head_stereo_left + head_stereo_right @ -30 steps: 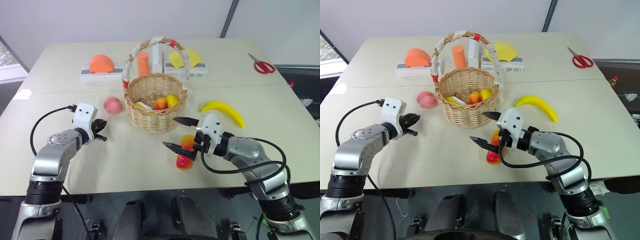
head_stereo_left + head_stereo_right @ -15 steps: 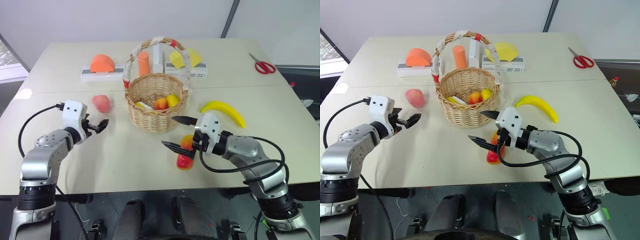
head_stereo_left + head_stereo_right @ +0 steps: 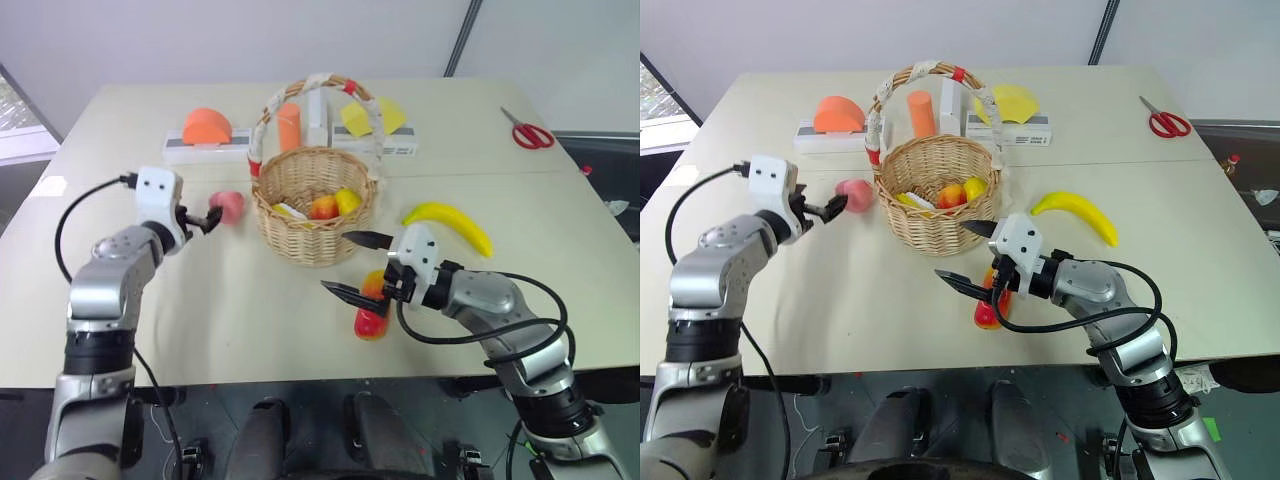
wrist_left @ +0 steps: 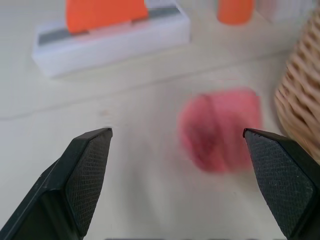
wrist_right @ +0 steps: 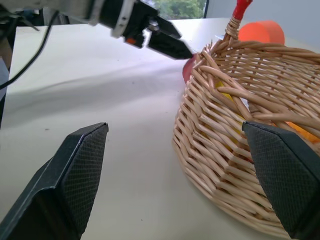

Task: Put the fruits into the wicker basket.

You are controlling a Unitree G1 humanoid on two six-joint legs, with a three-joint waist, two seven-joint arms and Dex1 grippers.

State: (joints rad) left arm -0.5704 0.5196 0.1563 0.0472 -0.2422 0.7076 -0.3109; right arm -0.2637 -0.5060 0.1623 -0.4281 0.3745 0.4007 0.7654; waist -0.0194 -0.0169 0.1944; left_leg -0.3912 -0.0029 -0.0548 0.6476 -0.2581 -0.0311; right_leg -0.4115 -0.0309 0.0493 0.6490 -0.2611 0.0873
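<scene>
Just beside the wicker basket [image 3: 314, 205], on its left, the pink peach [image 3: 229, 206] sits blurred on the desk [image 3: 230, 300], with the left hand [image 3: 201, 219] spread open right at it, gripping nothing. Nearer the front edge, the mango-like fruit [image 3: 371, 305] lies behind the right hand [image 3: 353, 265], whose fingers gape empty. Right of the basket lies the banana [image 3: 446, 224].
</scene>
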